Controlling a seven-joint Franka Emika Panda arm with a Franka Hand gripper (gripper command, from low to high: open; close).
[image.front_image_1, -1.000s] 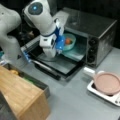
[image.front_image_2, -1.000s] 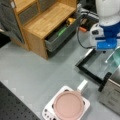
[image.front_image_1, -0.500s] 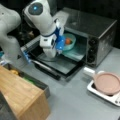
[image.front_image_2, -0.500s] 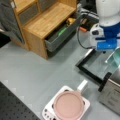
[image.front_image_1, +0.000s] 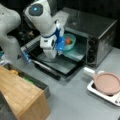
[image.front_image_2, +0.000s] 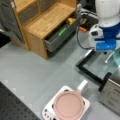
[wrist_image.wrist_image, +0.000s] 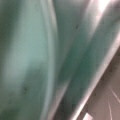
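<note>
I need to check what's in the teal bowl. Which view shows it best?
A front view: the teal bowl sits in the open oven, holding something orange. Elsewhere only its rim shows, and the wrist view is a teal close-up.

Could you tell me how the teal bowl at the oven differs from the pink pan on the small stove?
The teal bowl sits inside the open oven, right by the gripper; the pink pan rests on the white stove, away from the arm. The bowl holds something orange; the pan looks empty. The pan has a white handle; the bowl shows none. Both are round.
</note>
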